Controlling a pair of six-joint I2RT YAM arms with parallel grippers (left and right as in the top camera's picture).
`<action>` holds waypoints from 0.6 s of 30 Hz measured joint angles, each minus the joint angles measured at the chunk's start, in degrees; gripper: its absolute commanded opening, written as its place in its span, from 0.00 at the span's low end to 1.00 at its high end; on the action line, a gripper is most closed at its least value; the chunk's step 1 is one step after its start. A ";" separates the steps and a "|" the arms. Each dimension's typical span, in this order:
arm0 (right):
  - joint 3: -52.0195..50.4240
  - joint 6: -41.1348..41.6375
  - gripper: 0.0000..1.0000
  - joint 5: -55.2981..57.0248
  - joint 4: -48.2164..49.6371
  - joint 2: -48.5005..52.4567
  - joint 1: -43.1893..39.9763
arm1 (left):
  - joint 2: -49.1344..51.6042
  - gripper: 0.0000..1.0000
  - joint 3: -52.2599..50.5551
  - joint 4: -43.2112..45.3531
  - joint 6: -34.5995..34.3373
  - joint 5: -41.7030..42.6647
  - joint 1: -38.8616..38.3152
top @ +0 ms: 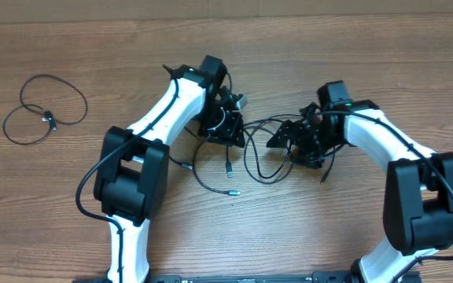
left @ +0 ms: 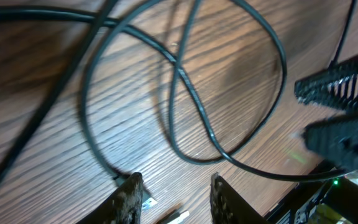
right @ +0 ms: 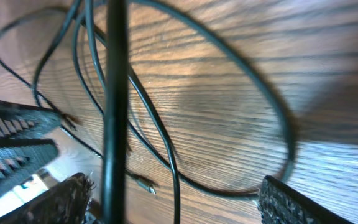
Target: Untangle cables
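Two grippers sit close on each side of one messy bunch of cables (left: 178, 62) in the middle of the table (top: 368, 47). The left gripper (top: 228, 135) has its fingers a little way apart, and I see nothing pinched between them. The right gripper (top: 283, 135) has its fingers very wide, with nothing pinched either. One thick, blurry black line runs right in front of the right wrist camera. I cannot tell if it is a cord from the bunch or something else.

I think the job is in its middle part: pulling the bunch apart. One cable (top: 47, 118) lies alone in a loop far off on the left side of the table, so that one looks done. Next, each gripper needs to pick a different cord, pinch it well, and pull gently away from the other gripper. The cords are thin and cross over each other, so grabbing only one is the hard bit.

Now the count: two arms, two grippers, one cable lying alone, one bunch. In the bunch I see at least two silver plug ends (top: 233, 192), but I cannot count its cords for sure.
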 measured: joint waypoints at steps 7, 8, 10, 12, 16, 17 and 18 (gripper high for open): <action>0.00 -3.54 0.84 -3.93 -1.90 -0.02 -6.01 | 0.00 0.40 0.00 2.75 -1.68 -0.07 -2.64; 0.00 -3.80 0.84 -4.04 -2.27 -0.02 -7.41 | 0.02 0.42 0.00 3.21 -2.03 -0.24 -3.02; 0.02 -4.07 0.84 -3.96 -2.78 -0.02 -9.81 | 0.20 0.44 0.00 4.02 -2.73 -0.72 -3.67; 0.07 -4.39 0.83 -3.02 -3.76 -0.02 -12.70 | 0.61 0.44 0.00 4.92 -3.45 -1.90 -4.09; 0.07 -4.72 0.83 1.75 -5.57 0.00 -18.56 | 1.18 0.49 -0.04 7.21 -4.68 -3.72 -4.44; 0.07 -4.74 0.81 3.04 -5.86 -0.02 -19.85 | 1.18 0.51 -0.04 7.87 -4.92 -4.09 -4.44; 0.07 -4.81 0.81 4.66 -6.01 0.00 -21.40 | 1.18 0.56 -0.04 8.50 -5.25 -4.55 -4.44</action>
